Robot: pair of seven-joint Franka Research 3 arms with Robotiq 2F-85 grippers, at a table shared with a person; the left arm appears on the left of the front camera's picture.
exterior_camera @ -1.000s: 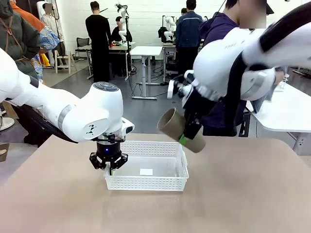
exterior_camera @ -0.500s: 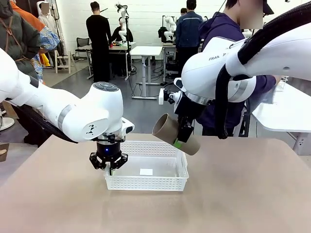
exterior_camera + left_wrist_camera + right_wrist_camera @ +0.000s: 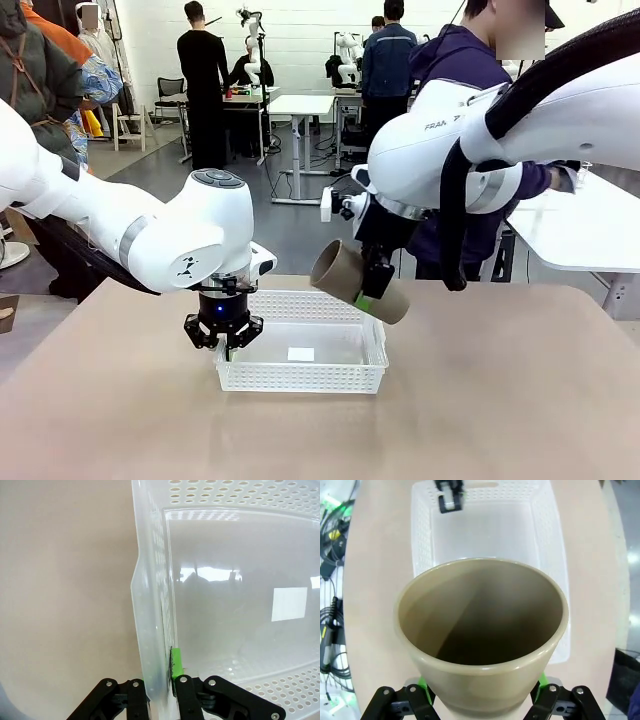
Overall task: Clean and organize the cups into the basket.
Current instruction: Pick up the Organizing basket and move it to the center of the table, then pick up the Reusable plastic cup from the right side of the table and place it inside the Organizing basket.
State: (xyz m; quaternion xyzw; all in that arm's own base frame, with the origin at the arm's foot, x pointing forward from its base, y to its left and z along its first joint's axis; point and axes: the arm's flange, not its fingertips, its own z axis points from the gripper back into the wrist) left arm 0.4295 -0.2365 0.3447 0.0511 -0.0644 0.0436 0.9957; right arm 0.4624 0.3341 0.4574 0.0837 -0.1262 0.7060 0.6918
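1. Front view: the right gripper (image 3: pixel 371 291) clasps the matte tan cup (image 3: pixel 340 272), which is tilted mouth-left at centre frame. It has slid left and lower than a second ago, above the lattice-sided white plastic basket (image 3: pixel 300 376). The left gripper (image 3: pixel 225 340) stays pinched on the basket's left wall.
2. Left wrist view: at bottom centre, the left gripper (image 3: pixel 162 682) squeezes the basket (image 3: pixel 150 605) by its translucent, perforated wall.
3. Right wrist view: the right gripper (image 3: pixel 482 700) grips the smooth round cup (image 3: pixel 480 625) between green pads, with the basket (image 3: pixel 422 545) in the upper frame.

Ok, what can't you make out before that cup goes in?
Right wrist view: the tan cup hides much of the basket floor; its base runs off the bottom edge.
Front view: the cup covers one finger of the right gripper.
Left wrist view: the basket wall veils one fingertip of the left gripper.
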